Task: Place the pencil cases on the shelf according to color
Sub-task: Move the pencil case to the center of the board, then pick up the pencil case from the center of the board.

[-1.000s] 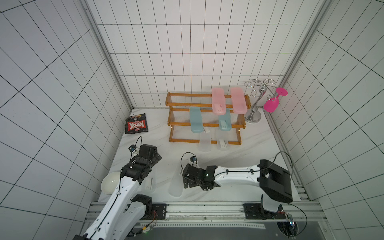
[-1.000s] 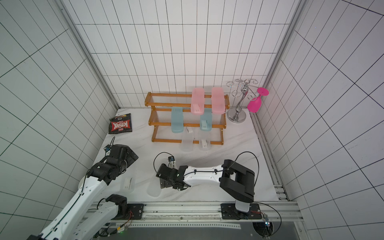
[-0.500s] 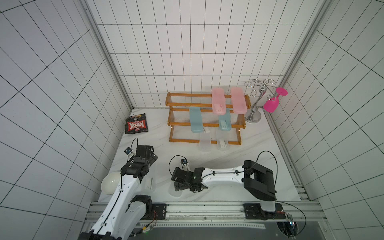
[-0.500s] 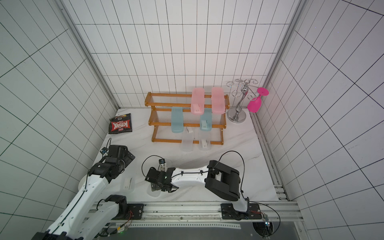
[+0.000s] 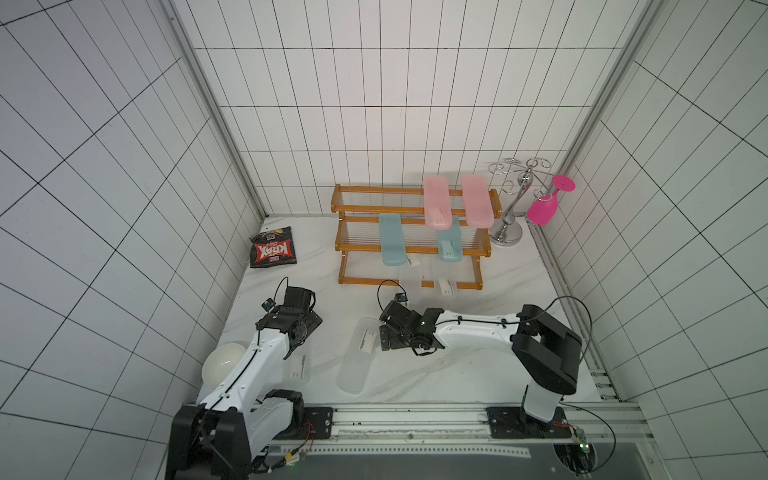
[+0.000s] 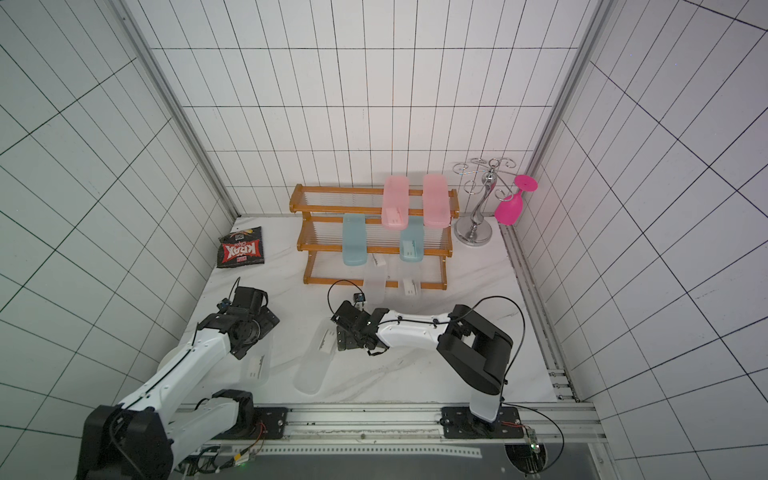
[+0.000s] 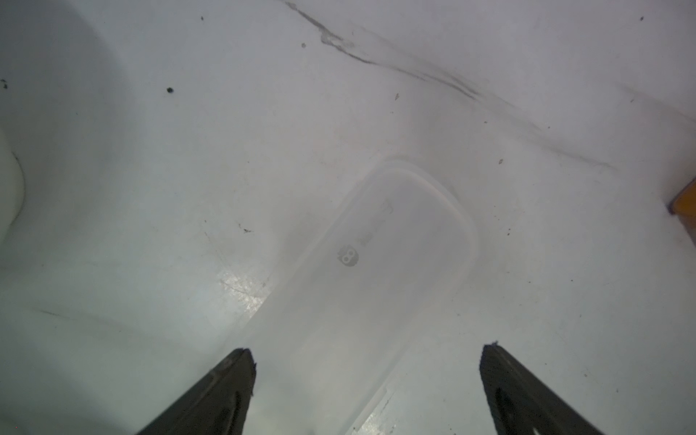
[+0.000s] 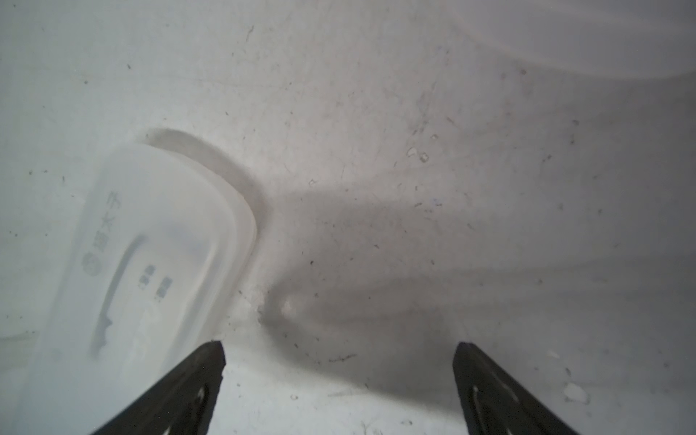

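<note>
Clear pencil case [image 5: 353, 370], out front of the shelf [image 5: 357, 249], is looking light, probably slippery; pinch its long sides; left gripper [image 7: 367, 350], right gripper [image 8: 339, 346] are gaping empty.

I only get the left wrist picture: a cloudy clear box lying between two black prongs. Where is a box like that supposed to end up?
Observer: At the back of the white marbled table, the lowest tier of a stepped orange-brown wooden shelf already holds two frosted clear plastic pencil cases.
Operator: Any coloured ones up there?
Observer: Yes, two pink translucent cases lie on the top tier and two teal-blue ones on the middle.
Operator: What is the other arm doing?
Observer: The right pincer hangs open beside another frosted clear case lying on the table.
</note>
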`<act>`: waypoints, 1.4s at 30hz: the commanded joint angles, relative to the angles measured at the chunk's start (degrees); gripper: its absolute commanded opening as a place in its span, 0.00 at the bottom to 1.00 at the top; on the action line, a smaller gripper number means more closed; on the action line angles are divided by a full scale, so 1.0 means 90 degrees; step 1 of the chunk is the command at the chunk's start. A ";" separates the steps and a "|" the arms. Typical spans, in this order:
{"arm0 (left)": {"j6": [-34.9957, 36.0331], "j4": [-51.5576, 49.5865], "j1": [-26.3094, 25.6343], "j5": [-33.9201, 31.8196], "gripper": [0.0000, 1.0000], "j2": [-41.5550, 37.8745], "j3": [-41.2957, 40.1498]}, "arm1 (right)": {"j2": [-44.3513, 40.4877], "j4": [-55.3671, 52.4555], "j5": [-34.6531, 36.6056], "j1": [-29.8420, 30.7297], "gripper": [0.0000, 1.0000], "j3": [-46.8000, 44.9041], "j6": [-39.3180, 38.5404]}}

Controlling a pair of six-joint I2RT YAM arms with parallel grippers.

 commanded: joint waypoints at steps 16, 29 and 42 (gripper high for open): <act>0.0008 0.0407 -0.0948 0.0321 0.98 0.1056 0.0391 | -0.1019 0.0273 0.0103 0.0356 0.99 -0.1063 -0.0128; -0.0059 -0.0598 -0.1336 -0.0917 0.98 -0.0313 0.1001 | -0.0803 -0.0021 0.0100 0.0710 0.99 -0.0396 0.0369; 0.0952 -0.0751 0.0125 -0.0499 0.98 -0.0764 0.2036 | 0.1208 -0.1301 0.0511 0.1447 0.99 0.1877 0.1434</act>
